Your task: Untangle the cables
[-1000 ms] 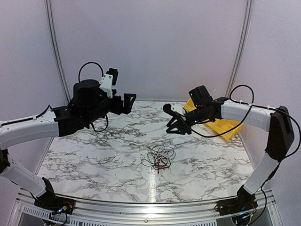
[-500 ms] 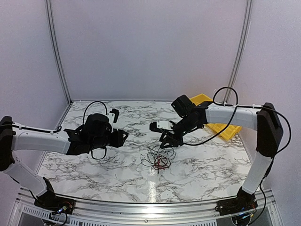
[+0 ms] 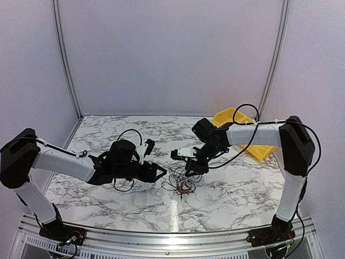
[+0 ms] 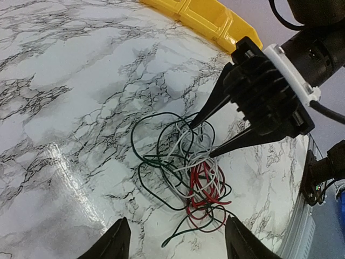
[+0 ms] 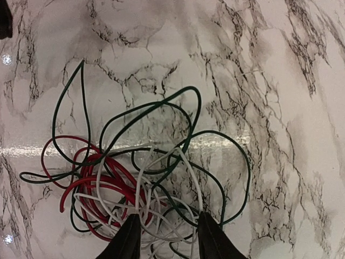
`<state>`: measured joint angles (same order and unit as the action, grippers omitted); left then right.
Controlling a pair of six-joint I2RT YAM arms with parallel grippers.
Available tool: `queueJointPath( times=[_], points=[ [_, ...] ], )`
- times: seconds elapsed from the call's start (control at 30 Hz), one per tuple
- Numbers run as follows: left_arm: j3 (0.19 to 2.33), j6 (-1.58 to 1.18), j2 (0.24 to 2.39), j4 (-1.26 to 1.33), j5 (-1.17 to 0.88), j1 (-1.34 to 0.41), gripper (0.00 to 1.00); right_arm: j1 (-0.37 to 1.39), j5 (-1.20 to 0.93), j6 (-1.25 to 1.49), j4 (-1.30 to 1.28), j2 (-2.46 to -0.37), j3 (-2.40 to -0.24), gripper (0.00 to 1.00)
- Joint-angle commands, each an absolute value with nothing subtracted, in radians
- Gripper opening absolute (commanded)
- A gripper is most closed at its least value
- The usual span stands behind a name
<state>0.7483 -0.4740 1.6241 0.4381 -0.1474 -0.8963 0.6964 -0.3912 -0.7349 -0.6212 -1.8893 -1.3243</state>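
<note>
A small tangle of thin cables point(image 3: 182, 181), dark green-black, red and white, lies on the marble table. In the left wrist view the cables point(image 4: 188, 178) sit just beyond my open left gripper point(image 4: 175, 245), which is empty. My left gripper point(image 3: 156, 172) is low at the tangle's left. My right gripper point(image 3: 190, 168) is open, its fingertips straddling the white loops at the tangle's far side. In the right wrist view the cables point(image 5: 140, 172) lie in the lower left and middle of the frame, and the right gripper point(image 5: 164, 234) has its fingers down among the white strands without closing.
A yellow bin point(image 3: 245, 137) stands at the back right of the marble table point(image 3: 108, 199); its rim shows in the left wrist view point(image 4: 210, 19). A metal rail point(image 3: 172, 237) runs along the near edge. Side walls enclose the table.
Both arms have come down from high above the table and moved inward to the tangle. The cables have not moved.
</note>
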Motion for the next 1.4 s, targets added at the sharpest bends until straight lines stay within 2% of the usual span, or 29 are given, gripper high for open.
queueJointPath(
  times=[0.0, 0.57, 0.83, 0.93, 1.0, 1.2, 1.37],
  points=[
    [0.738, -0.51, 1.657, 0.545, -0.195, -0.904, 0.62, 0.699, -0.361, -0.715, -0.594, -1.909, -1.361, 0.37],
    [0.839, -0.68, 1.869, 0.672, -0.223, -0.913, 0.43, 0.699, -0.354, -0.694, -0.573, -1.905, -1.341, 0.34],
    [0.909, -0.72, 1.968, 0.673, -0.204, -0.908, 0.29, 0.699, -0.362, -0.686, -0.566, -1.892, -1.324, 0.35],
    [0.941, -0.719, 1.994, 0.676, -0.201, -0.907, 0.13, 0.698, -0.362, -0.674, -0.545, -1.883, -1.312, 0.36],
    [0.948, -0.719, 1.996, 0.681, -0.187, -0.908, 0.01, 0.697, -0.364, -0.666, -0.535, -1.87, -1.301, 0.4],
    [0.937, -0.715, 1.985, 0.699, -0.173, -0.908, 0.0, 0.694, -0.443, -0.654, -0.489, -1.806, -1.243, 0.68],
    [0.923, -0.733, 1.996, 0.726, -0.176, -0.908, 0.0, 0.689, -0.453, -0.626, -0.422, -1.782, -1.212, 0.7]
  ],
)
